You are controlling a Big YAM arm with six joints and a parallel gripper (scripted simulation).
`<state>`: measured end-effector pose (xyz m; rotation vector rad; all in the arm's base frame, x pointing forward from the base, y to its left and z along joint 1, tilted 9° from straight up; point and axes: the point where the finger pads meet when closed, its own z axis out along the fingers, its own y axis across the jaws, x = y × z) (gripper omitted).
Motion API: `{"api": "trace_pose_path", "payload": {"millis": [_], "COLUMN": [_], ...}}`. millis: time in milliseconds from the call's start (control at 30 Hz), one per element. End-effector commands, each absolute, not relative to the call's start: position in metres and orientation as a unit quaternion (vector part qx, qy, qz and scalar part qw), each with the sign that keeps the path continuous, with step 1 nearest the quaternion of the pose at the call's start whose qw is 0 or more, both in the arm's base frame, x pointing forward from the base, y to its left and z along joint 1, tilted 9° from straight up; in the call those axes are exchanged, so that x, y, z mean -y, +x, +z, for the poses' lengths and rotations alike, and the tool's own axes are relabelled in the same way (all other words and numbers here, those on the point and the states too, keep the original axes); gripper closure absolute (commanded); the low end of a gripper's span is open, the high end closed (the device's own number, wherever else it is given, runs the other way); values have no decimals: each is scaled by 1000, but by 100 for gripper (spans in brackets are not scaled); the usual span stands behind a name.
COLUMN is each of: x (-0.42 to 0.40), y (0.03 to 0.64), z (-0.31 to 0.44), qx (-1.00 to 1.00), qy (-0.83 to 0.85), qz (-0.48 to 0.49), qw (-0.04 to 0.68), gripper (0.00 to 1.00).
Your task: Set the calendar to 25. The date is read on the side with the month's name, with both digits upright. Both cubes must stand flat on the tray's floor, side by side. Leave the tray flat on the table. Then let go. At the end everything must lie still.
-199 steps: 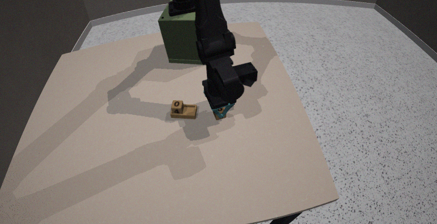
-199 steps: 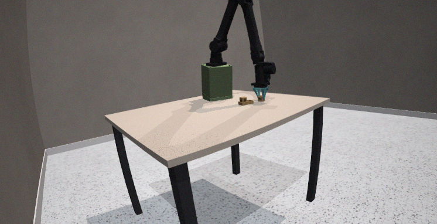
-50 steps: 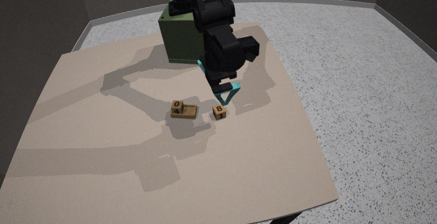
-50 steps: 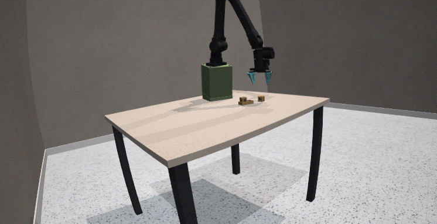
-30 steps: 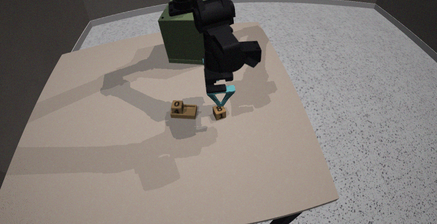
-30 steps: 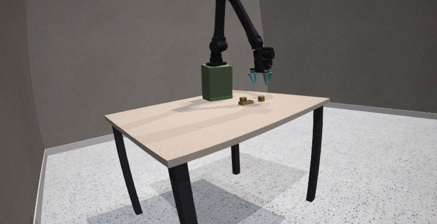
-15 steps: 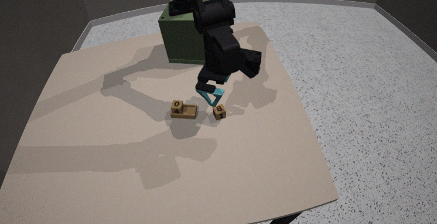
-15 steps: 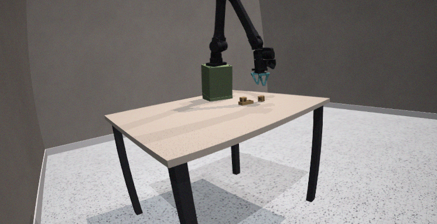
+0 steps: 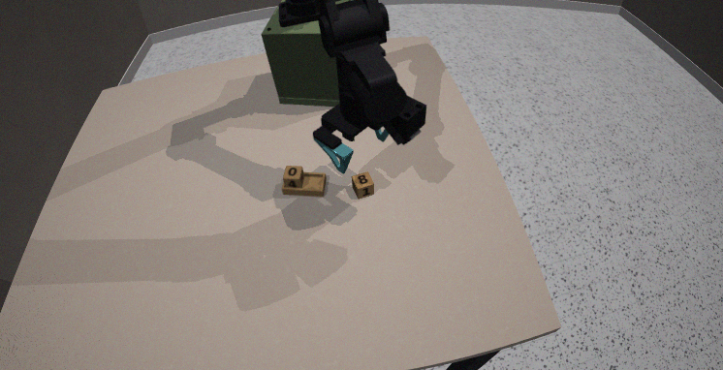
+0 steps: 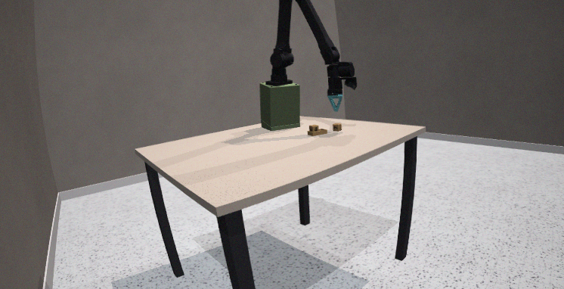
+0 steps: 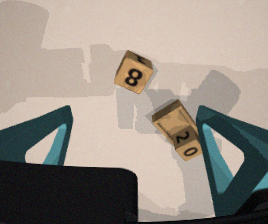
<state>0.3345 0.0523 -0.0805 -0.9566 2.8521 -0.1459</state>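
the end effector hung above the worktop with its teal fingers spread wide and nothing between them. below it and just toward one finger lay the tray, flat on the worktop, with one cube standing in the end farther from the end effector — 0 on top, 4 on its near side. the other cube sat on the worktop outside the tray, just beside its empty end and below the end effector, apart from the fingers — 8 up, 1 facing front.
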Motion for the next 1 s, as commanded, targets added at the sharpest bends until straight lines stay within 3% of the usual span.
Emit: {"api": "trace_pose_path", "payload": {"millis": [0, 500, 533, 967], "x": [-50, -50, -50, -50], "y": [341, 341, 341, 341], "z": [-82, -84, -84, -84], "qx": [-970, -993, -993, -993], "qy": [-225, -82, -82, -83], "qz": [-44, -33, -33, -33], "qw": [75, 80, 80, 80], "gripper": [0, 0, 53, 53]}}
